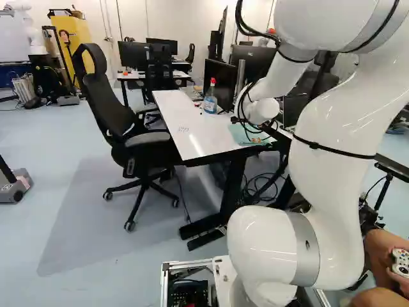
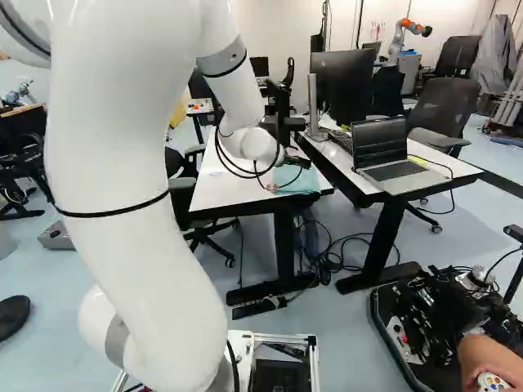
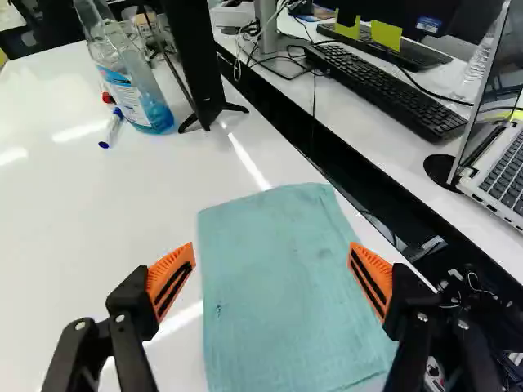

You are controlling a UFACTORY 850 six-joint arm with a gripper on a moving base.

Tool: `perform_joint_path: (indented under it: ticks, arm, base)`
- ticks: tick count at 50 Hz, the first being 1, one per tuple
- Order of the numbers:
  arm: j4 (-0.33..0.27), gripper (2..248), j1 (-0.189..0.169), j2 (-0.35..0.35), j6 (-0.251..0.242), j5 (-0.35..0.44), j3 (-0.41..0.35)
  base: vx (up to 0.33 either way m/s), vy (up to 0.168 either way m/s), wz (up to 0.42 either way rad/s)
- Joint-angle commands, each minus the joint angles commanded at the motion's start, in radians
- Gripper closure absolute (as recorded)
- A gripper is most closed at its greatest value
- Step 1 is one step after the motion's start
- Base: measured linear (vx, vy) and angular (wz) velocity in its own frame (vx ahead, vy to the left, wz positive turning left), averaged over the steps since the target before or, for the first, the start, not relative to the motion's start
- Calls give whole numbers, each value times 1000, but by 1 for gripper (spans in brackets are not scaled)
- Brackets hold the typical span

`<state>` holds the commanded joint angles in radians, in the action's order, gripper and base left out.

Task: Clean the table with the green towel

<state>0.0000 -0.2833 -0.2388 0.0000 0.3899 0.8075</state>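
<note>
- Going left to right in the left base view: we have a black office chair [image 1: 121,121] pulled up along one long side of the white surface [image 1: 185,121].
- Surface runs away from our base. Glare streaks on the top.
- Clear bottle [image 1: 210,102], blue liquid, red top, upright on the surface, further from us than the towel.
- Marker [image 3: 112,131] with a blue cap lies by the bottle's base; we also see a small red item [image 3: 108,98] near it.
- Monitor [image 1: 220,83] stands on black feet on the surface, just beside the bottle.
- Green towel [image 3: 278,286] lies flat on the surface, at the end nearest our base, close to the side facing the second desk. It's spread out, with a small dark spot near one edge.
- Our hand [image 1: 257,139] is over the towel, released: in the wrist view its orange pads [image 3: 170,282] stand wide apart, one by each side edge of the cloth, nothing gripped. The tips don't touch anything.
- Further right, past a dark gap: second desk [image 2: 449,173] with a black keyboard [image 3: 384,90] and an open laptop [image 2: 396,170].
</note>
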Motion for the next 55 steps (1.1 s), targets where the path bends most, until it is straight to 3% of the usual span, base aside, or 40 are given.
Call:
perform_joint_path:
  ticks: [22,55]
  arm:
    - [0,3,-11,-46,0,-24,55]
    - [0,3,-19,-58,0,-86,68]
  base:
    - [0,0,0]
    - [0,0,0]
